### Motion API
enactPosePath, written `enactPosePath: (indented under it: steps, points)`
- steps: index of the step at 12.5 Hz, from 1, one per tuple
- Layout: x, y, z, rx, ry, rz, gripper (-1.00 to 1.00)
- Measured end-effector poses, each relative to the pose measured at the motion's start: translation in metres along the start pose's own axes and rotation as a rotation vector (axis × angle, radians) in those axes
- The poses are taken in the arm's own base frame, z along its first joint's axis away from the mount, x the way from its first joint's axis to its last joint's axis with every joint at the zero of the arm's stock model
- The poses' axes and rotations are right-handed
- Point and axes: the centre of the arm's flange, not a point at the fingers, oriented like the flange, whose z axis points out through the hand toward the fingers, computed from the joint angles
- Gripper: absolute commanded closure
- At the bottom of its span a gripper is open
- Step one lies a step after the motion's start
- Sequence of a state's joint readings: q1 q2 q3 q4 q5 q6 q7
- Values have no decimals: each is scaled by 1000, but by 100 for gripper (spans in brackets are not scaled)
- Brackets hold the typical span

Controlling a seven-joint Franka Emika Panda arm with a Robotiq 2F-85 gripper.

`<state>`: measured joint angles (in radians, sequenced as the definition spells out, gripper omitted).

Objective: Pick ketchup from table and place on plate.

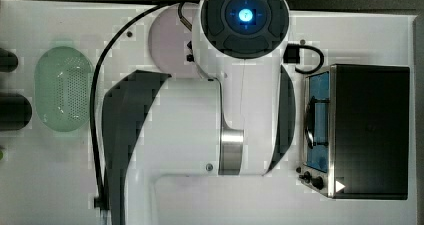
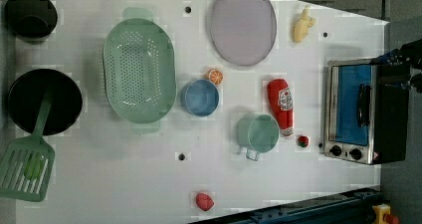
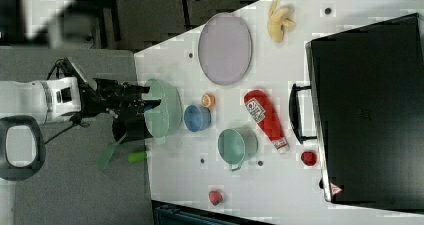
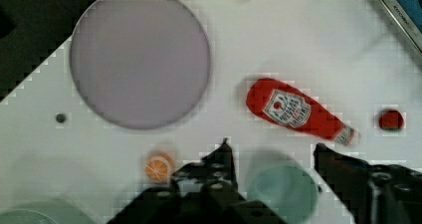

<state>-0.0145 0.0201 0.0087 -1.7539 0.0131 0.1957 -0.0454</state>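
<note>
The ketchup [image 2: 280, 104] is a small red bottle with a white label, lying flat on the white table [image 2: 124, 184] between a green cup and the toaster oven. It also appears as the ketchup [image 3: 265, 117] and the ketchup [image 4: 298, 112]. The greyish-lilac plate [image 2: 242, 25] lies bare toward the table's far edge, seen too as the plate [image 3: 225, 47], [image 4: 140, 58] and partly under the arm [image 1: 165, 40]. My gripper [image 4: 272, 149] hangs well above the table, open, with nothing between its fingers. In the right view the gripper [image 3: 150, 97] reaches in from the right view's left.
Near the ketchup stand a green cup [image 2: 258, 133], a blue bowl [image 2: 199, 97], an orange slice [image 2: 215, 76] and a red strawberry [image 2: 302, 141]. A green colander [image 2: 139, 74], toaster oven [image 2: 358, 114], banana [image 2: 302, 25], black pan [image 2: 42, 102] and green spatula [image 2: 27, 169] ring the table.
</note>
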Motion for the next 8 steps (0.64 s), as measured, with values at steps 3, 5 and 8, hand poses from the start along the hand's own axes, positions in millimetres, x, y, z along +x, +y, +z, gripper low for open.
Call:
enactPosePath:
  steps: [3, 5, 8]
  points:
    - [-49, 71, 4, -118, -121, 95, -99]
    - [-51, 89, -20, -60, -61, 118, -100]
    - [-34, 84, -28, 28, 33, 94, -100]
